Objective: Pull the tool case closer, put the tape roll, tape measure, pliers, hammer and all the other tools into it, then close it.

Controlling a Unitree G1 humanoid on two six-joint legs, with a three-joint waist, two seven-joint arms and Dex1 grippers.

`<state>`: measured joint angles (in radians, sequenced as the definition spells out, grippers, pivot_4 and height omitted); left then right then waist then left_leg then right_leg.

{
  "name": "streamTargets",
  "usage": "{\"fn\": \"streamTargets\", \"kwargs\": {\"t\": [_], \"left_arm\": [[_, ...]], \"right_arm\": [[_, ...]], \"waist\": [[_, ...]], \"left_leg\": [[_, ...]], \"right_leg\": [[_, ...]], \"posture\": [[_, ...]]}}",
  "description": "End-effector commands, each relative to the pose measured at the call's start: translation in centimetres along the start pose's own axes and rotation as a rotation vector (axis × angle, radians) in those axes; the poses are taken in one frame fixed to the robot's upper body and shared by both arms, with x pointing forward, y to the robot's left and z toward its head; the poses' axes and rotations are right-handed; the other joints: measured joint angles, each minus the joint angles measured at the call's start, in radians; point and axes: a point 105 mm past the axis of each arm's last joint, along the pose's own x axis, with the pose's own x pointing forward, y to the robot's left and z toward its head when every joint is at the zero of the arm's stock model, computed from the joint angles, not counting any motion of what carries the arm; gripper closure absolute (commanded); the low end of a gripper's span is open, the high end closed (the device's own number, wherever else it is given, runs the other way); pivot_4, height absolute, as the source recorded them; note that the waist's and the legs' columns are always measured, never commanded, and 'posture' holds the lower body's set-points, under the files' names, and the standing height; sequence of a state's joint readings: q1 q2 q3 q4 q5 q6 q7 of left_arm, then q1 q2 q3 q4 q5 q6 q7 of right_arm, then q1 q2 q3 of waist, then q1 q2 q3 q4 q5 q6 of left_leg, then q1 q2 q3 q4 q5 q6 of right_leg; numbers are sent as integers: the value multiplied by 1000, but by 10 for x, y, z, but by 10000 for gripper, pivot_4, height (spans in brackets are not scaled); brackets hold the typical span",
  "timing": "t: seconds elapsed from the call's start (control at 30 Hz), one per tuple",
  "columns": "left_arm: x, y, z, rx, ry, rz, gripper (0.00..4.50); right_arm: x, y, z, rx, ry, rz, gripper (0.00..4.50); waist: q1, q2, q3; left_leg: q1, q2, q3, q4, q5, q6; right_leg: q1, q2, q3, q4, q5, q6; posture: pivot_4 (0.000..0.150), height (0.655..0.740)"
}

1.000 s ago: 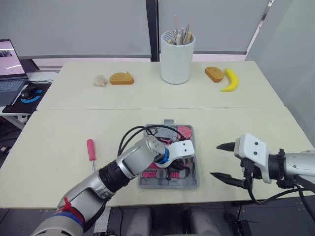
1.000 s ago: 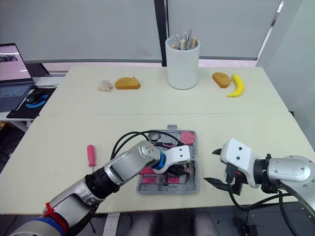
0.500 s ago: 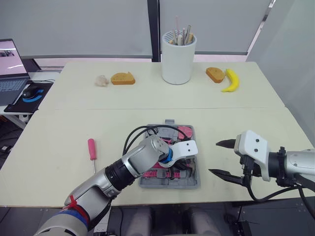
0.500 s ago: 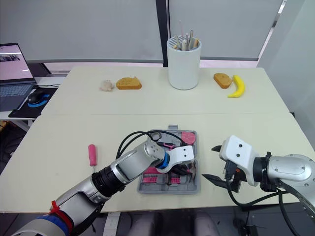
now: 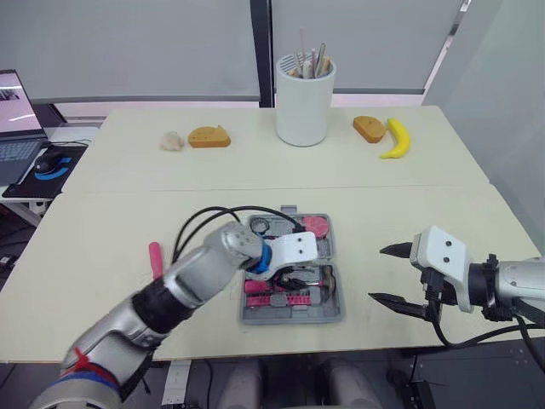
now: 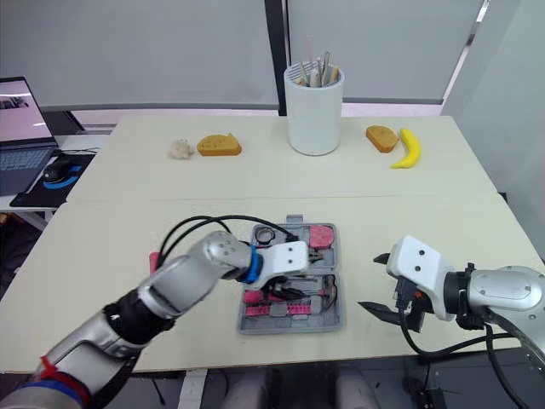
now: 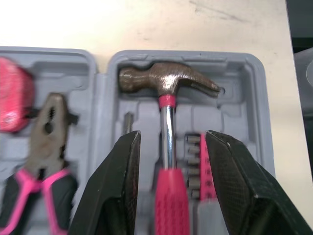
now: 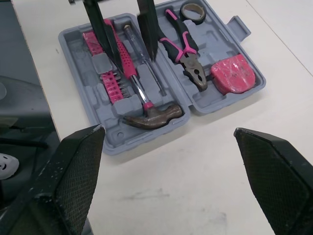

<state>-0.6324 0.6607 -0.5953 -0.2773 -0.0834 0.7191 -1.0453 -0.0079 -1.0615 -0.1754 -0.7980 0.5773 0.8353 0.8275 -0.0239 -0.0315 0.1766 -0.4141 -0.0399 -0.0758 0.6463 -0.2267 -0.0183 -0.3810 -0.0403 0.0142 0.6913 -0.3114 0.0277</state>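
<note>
Hammer (image 7: 164,81), seemingly untouched, between left hand's (image 7: 171,136) fingers (image 7: 120,181).

We see the tool case (image 8: 90,110) as moulded grey plastic, matt. The hammer (image 7: 167,122) has a dull brownish metal head, a polished chrome shaft and a pink plastic grip. The pliers (image 7: 49,132) are dark metal with glossy pink-and-black handles. The fingers (image 7: 239,191) of the left gripper (image 7: 172,136) are black with a fine woven texture. The table (image 5: 102,239) looks smooth and matt.
</note>
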Motion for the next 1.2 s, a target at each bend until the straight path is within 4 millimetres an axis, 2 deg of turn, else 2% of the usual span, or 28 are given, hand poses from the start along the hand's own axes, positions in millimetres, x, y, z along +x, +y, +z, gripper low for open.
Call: {"fn": "streamTargets", "kwargs": {"t": [0.03, 0.1, 0.17, 0.2, 0.3, 0.43, 0.77, 0.87, 1.0, 1.2], "left_arm": [[-19, 0, 18, 91, -254, 15, 23387], [-24, -1, 23, 121, -374, 31, 23387], [-22, 1, 12, 51, -383, 28, 23387], [-21, -1, 8, 35, -391, 17, 25125], [-13, -4, -6, 37, -401, 25, 31880], [-2, -2, -16, 2, -427, 61, 44751], [21, -9, -49, -25, -344, 66, 44751], [32, -11, -67, -62, -286, 75, 44751], [41, -22, -82, -44, -222, 30, 44751], [48, -27, -94, -18, -169, 9, 44751]], "right_arm": [[-3, -5, 5, -41, -17, -15, 0], [-2, -6, 4, -40, -19, -13, 0], [-2, -7, 3, -33, -23, -7, 0], [-2, -7, 2, -28, -24, -5, 0], [-2, -9, -1, -14, -18, -3, 0], [-2, -8, -7, -4, 0, 3, 0], [-5, -8, -6, -5, 5, -1, 0], [-6, -8, -5, -8, 8, 0, 0], [-7, -8, -5, -7, 13, -2, 0], [-7, -8, -5, -5, 13, -3, 0]], "waist": [[3, 0, 0], [7, 0, 0], [16, 0, 0], [18, 0, 0], [20, 0, 0], [22, 0, 0], [21, 0, 0], [22, 0, 0], [22, 1, -2], [22, 4, -6]], "left_leg": [[0, 0, 0, 0, 0, 0], [0, 0, 0, 0, 0, 0], [0, 0, 0, 0, 0, 0], [0, 0, 0, 0, 0, 0], [0, 0, 0, 0, 0, 0], [0, 0, 0, 0, 0, 1], [0, 0, 0, 0, 0, 1], [0, -1, 0, 0, 0, 1], [1, -1, 0, 0, 0, 1], [12, 0, 1, -2, -3, 4]], "right_leg": [[0, 0, 0, 0, 0, 0], [0, -1, 0, -1, 0, 0], [0, -1, -1, -2, 0, 0], [0, -1, -1, -2, 0, 0], [1, -1, 0, -2, 0, 0], [1, -1, -1, -2, 0, 0], [1, -1, -1, -2, 0, 0], [1, -1, -1, -2, 0, 0], [1, -1, -1, -2, 0, 0], [14, -1, 0, -7, 0, 0]], "posture": [[1500, 7400], [1500, 7400], [1500, 7400], [1500, 7400], [1500, 7400], [1500, 7400], [1500, 7400], [1500, 7400], [1500, 7400], [1500, 7400]]}}
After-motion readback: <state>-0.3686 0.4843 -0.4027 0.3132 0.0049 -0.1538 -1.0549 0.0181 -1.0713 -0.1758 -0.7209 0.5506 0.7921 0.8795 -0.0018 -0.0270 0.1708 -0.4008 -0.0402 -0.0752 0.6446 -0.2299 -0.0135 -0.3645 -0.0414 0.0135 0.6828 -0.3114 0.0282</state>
